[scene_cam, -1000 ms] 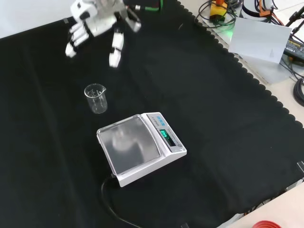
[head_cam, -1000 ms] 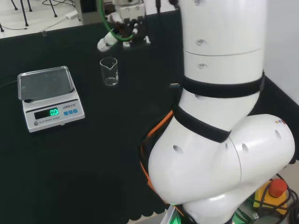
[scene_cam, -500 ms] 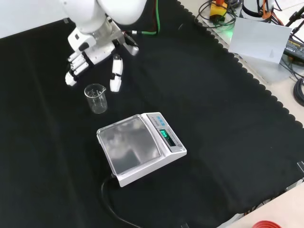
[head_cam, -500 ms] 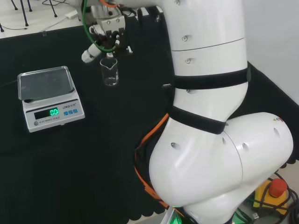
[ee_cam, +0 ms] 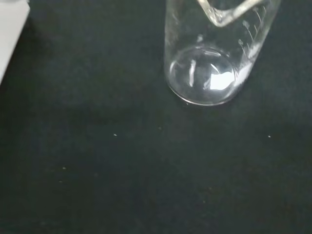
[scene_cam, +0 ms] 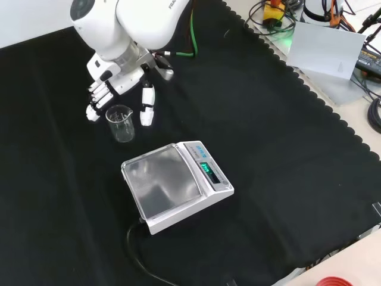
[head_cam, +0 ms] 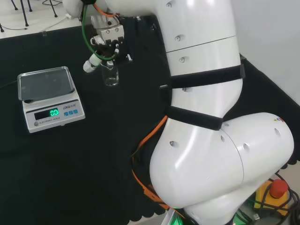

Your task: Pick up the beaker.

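Straddling the empty glass beaker [scene_cam: 121, 123] with straight, spread fingers and holding nothing, the hand [scene_cam: 119, 89] could tip it by closing off-centre.

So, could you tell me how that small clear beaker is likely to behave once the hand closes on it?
The beaker looks like empty clear glass, so probably light, rigid and breakable. Its smooth wall may slip between the fingers. It stands upright on soft black cloth, so an uneven touch from the hand might tip it.
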### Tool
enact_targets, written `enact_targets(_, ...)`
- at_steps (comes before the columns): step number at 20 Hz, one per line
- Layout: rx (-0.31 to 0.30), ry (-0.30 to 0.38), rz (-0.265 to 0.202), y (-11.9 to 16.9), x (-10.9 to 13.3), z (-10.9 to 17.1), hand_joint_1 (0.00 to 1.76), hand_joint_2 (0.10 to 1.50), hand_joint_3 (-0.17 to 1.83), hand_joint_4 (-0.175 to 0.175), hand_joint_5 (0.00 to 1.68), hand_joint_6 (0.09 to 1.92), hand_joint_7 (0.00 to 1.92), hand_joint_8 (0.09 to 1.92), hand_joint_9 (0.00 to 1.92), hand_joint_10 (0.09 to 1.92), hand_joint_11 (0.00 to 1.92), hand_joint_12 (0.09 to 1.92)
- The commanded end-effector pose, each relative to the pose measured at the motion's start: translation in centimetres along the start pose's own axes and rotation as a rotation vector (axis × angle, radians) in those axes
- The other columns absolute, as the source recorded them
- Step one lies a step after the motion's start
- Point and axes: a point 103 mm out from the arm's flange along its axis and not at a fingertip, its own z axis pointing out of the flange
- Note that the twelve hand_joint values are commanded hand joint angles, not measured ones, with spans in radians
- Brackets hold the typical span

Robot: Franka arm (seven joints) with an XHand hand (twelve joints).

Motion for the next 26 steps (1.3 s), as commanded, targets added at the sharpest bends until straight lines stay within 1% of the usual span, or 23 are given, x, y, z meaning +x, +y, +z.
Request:
enact_targets(1,0.031,-0.026,0.030,1.0,-1.6,0.9,0.51,0.71,0.02,0.039,0.01,0.09,0.00,0.44,0.08,0.87,0.00,1.42)
enact_targets(9,0.054,-0.049,0.049,1.9,-3.3,1.8,0.50,0.71,0.02,0.044,0.00,0.09,0.00,0.41,0.06,0.88,0.00,1.41)
enact_targets(13,0.070,-0.033,0.057,2.2,-3.9,2.5,0.50,0.71,0.02,0.046,0.00,0.09,0.00,0.40,0.06,0.88,0.00,1.40)
enact_targets(20,0.089,-0.029,0.052,2.8,-3.7,4.0,0.50,0.71,0.02,0.049,0.00,0.09,0.00,0.39,0.06,0.88,0.00,1.40)
enact_targets(23,0.081,-0.023,0.058,3.0,-3.5,4.5,0.53,0.72,0.02,0.052,0.00,0.09,0.00,0.42,0.06,0.89,0.00,1.41)
enact_targets(26,0.040,-0.013,0.082,3.0,-3.4,4.6,0.60,0.74,0.03,0.069,0.01,0.09,0.00,0.49,0.11,0.90,0.00,1.47)
